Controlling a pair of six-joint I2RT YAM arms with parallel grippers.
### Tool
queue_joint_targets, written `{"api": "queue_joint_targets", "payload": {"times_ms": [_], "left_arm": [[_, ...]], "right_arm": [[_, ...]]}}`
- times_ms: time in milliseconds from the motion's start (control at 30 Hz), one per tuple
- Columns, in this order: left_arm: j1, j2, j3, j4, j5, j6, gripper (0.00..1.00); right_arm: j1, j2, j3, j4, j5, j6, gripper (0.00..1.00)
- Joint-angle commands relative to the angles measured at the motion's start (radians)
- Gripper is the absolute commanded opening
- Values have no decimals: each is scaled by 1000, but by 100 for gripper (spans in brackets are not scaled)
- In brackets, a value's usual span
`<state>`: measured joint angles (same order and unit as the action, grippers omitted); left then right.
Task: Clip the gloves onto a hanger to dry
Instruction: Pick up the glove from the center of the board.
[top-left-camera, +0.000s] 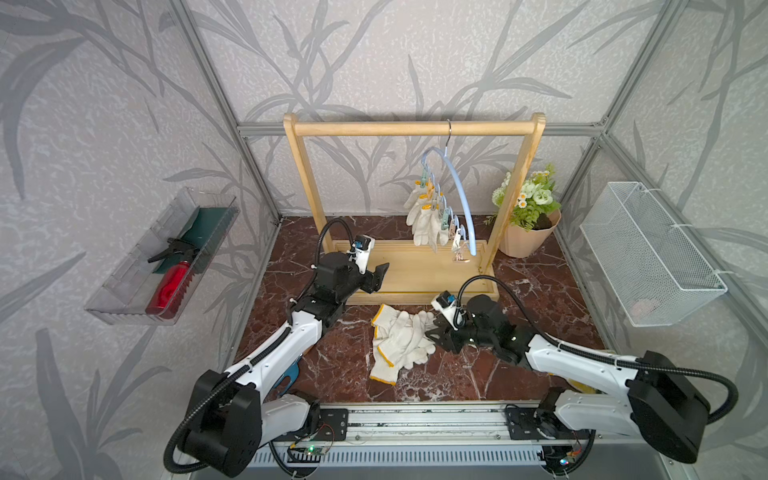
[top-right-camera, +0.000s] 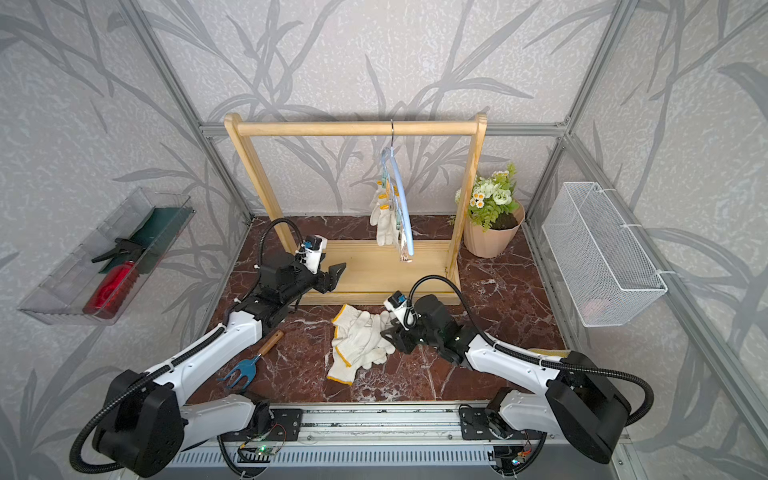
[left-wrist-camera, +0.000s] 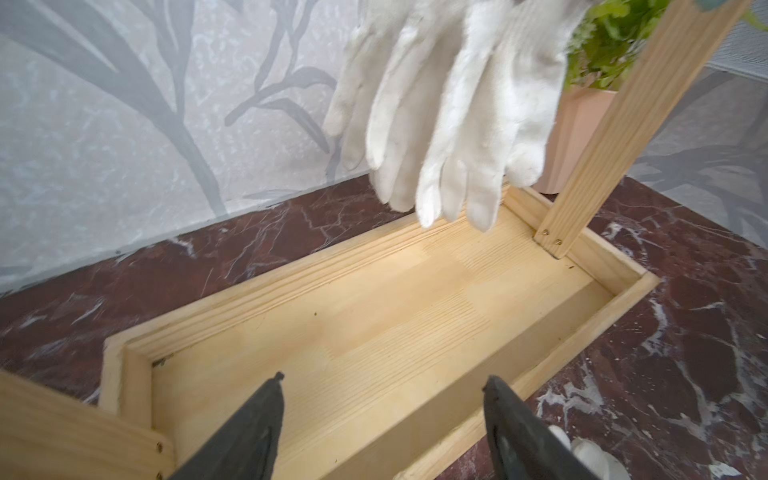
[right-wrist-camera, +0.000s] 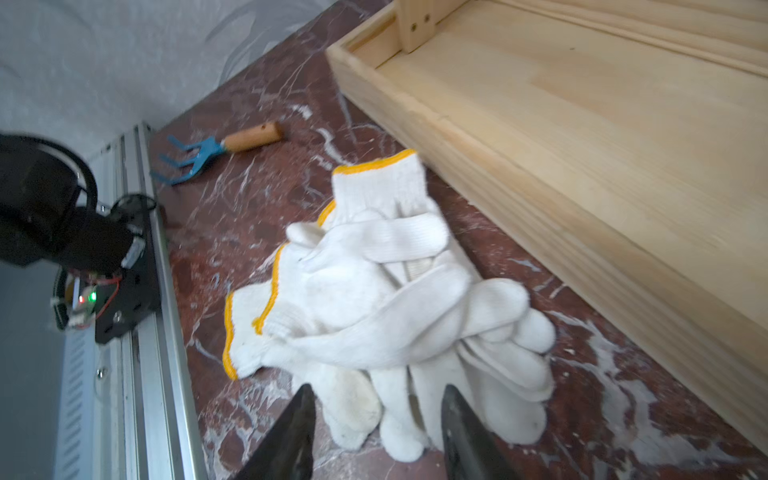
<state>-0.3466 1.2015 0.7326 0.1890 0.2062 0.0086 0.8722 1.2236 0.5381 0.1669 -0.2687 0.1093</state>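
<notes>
Though the right hand (right-wrist-camera: 378, 388) straddles the gloves (right-wrist-camera: 353, 291), any contact looks unclear.

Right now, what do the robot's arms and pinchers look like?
The left arm and right arm have smooth white shells with chunky black joints. A black ribbed cable loops along each. The left gripper and right gripper each have two black pointed fingers. A small white-and-blue camera box sits on each wrist.

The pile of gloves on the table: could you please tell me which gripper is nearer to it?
Right. The right gripper sits at the pile of gloves, jaws open over its edge. The left gripper, also open, is apart from it, above the wooden rack's base.
</notes>
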Motion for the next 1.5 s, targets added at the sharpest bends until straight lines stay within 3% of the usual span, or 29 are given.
{"api": "queue_joint_targets", "payload": {"times_ms": [0,100,300,800,867,1133,1333,1467], "left_arm": [[1,-8,-8,-35,-114,-41,75],[7,-4,-8,-41,-119,-58,76],[24,-2,-22,-60,-150,-89,76],[75,-41,-68,-33,-118,-90,77],[79,-48,-75,-25,-115,-93,77],[83,-49,-84,-13,-75,-87,77],[83,-52,-87,2,-23,-74,77],[83,-58,-108,42,119,-30,77]], "right_arm": [[121,17,33,-62,148,-97,45],[218,80,79,-89,159,-168,45],[293,232,196,-121,143,-280,49],[310,552,370,-148,120,-364,49],[311,570,376,-167,148,-357,46],[287,535,358,-165,181,-261,17],[203,419,315,-156,53,-192,6],[106,338,300,-170,-95,-139,3]]}}
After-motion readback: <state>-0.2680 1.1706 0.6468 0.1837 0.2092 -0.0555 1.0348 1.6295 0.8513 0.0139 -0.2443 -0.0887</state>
